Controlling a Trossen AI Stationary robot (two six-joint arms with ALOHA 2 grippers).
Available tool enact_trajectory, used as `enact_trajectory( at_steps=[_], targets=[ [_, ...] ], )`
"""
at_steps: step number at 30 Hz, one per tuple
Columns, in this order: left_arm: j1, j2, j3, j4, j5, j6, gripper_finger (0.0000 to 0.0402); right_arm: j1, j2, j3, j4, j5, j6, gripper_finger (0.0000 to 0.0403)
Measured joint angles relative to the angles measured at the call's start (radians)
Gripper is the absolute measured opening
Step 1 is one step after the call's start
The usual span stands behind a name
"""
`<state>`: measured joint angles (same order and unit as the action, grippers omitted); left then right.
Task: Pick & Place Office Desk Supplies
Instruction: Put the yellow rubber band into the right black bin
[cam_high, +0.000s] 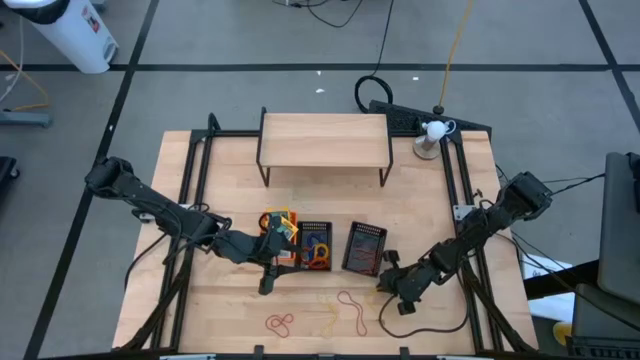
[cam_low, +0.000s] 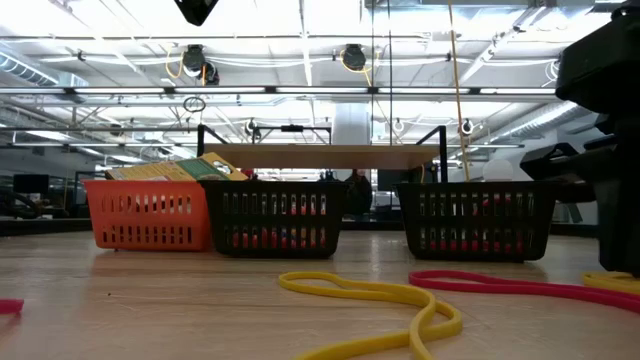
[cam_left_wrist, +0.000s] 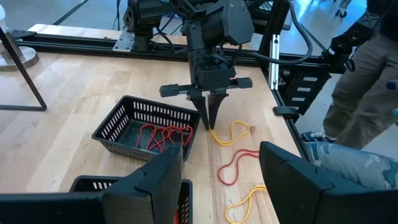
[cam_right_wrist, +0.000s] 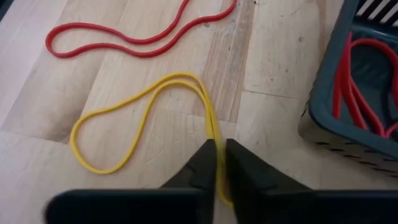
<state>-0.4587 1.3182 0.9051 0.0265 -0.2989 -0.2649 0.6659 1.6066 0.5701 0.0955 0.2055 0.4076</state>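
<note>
My right gripper (cam_left_wrist: 211, 123) points down at the table just right of a black mesh bin (cam_left_wrist: 146, 130) that holds red rubber bands, and it is shut on a yellow rubber band (cam_right_wrist: 143, 118). A red band (cam_right_wrist: 137, 37) lies beside it. My left gripper (cam_left_wrist: 221, 186) hovers open over the middle black bin (cam_high: 315, 245), holding nothing. The orange bin (cam_high: 280, 228) with yellow-and-green packs stands left of the black bins. More loose bands (cam_high: 345, 305) lie near the front edge. My right gripper pinches the yellow band between its two fingertips where the loop's two strands run close together (cam_right_wrist: 211, 127). The fingers come from above, slanting down. The band lies slack and flat on the table, its loop spread out ahead of the fingers.
A light wooden shelf (cam_high: 325, 140) on black legs stands at the far middle. A small white object (cam_high: 432, 135) sits at the far right. A red band (cam_high: 280, 322) lies near the front edge. A person's legs (cam_left_wrist: 367, 68) show beyond the table's right side.
</note>
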Motion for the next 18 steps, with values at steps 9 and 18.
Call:
enact_trajectory(
  at_steps=[9, 18],
  targets=[
    [0.0, 0.0, 0.0, 0.0, 0.0, 0.009, 0.0209, -0.003, 0.0, -0.001, 0.102, 0.025, 0.103, 0.0001],
    [0.0, 0.0, 0.0, 0.001, -0.032, 0.024, 0.0209, -0.004, -0.072, 0.007, 0.241, 0.027, 0.05, 0.0001]
  ],
)
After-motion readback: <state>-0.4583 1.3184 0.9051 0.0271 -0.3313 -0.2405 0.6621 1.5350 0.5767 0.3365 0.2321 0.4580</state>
